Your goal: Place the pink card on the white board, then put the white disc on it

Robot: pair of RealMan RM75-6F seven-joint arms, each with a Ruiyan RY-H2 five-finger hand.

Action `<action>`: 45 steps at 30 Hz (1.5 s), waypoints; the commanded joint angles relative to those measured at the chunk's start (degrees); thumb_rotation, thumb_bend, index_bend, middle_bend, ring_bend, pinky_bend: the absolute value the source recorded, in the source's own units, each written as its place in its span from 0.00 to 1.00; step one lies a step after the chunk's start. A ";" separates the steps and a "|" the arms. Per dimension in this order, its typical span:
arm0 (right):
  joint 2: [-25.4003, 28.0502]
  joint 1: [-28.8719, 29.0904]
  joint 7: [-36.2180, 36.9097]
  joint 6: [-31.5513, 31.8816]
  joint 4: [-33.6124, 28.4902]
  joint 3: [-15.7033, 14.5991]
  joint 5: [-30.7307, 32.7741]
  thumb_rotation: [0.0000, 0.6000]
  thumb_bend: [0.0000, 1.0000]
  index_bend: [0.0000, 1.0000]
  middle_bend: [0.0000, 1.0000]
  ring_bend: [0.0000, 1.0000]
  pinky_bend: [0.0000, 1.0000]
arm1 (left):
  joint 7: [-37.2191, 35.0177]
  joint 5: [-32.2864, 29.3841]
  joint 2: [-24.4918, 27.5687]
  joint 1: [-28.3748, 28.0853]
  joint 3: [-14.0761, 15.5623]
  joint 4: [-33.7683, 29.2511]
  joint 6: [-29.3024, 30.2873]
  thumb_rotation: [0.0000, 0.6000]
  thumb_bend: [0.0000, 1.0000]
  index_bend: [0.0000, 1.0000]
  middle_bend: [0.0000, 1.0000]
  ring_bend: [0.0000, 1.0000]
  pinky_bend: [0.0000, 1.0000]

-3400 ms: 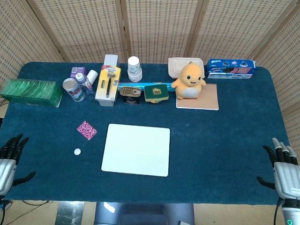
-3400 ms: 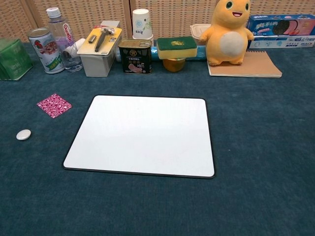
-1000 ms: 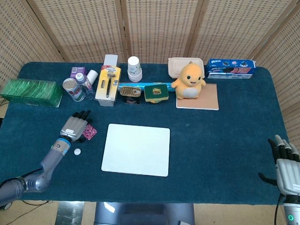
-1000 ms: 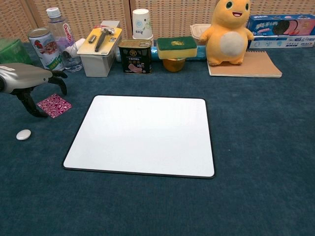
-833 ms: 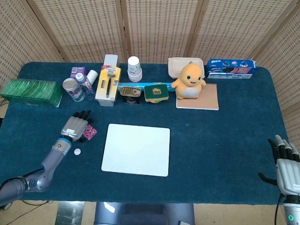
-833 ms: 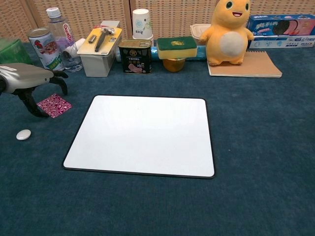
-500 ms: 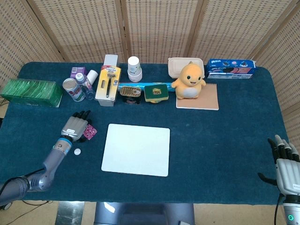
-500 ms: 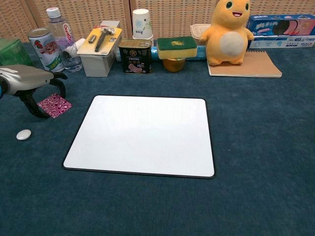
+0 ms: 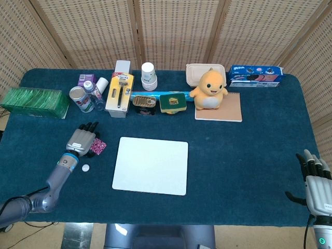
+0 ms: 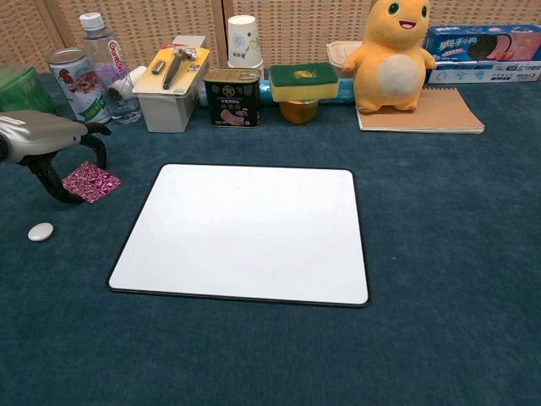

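Note:
The pink patterned card (image 10: 96, 182) lies flat on the blue cloth, left of the white board (image 10: 245, 233). My left hand (image 10: 42, 138) arches over the card's left half, with its thumb (image 10: 52, 184) down by the card's left edge and its fingers (image 10: 95, 150) behind the card; nothing is held. In the head view the left hand (image 9: 81, 139) covers much of the card (image 9: 99, 148). The white disc (image 10: 40, 231) sits on the cloth just in front of the hand. My right hand (image 9: 315, 182) is held open above the table's near right corner.
A back row holds a green box (image 9: 34, 102), can (image 9: 80, 98), bottle (image 10: 103, 59), razor box (image 9: 119, 92), paper cup (image 9: 149, 75), tin (image 10: 232, 97), sponge (image 10: 303, 82), yellow plush toy (image 9: 209, 89) on a notebook (image 9: 222, 110), and a biscuit box (image 9: 255, 75).
The left hand came from the near left edge to the card. Over the last second it has shifted slightly left above the card. The right hand has stayed put.

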 commanded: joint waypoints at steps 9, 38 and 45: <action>0.26 0.10 0.20 -0.42 -0.22 -0.05 0.34 1.00 0.00 0.00 0.00 0.00 0.00 | -0.31 -0.13 4.15 -0.68 -1.38 -6.69 2.20 1.00 0.21 0.42 0.00 0.00 0.10; 1.58 0.20 2.00 -1.36 -1.06 -0.35 0.62 1.00 0.00 0.00 0.00 0.00 0.00 | 19.61 -15.46 -6.49 -14.63 -4.43 -23.30 11.53 1.00 0.21 0.42 0.00 0.00 0.10; 2.12 0.33 2.96 -1.70 -0.95 -0.17 0.96 1.00 0.00 0.00 0.00 0.00 0.00 | 20.95 -19.78 -9.95 -17.23 -4.52 -22.02 11.88 1.00 0.18 0.26 0.00 0.00 0.10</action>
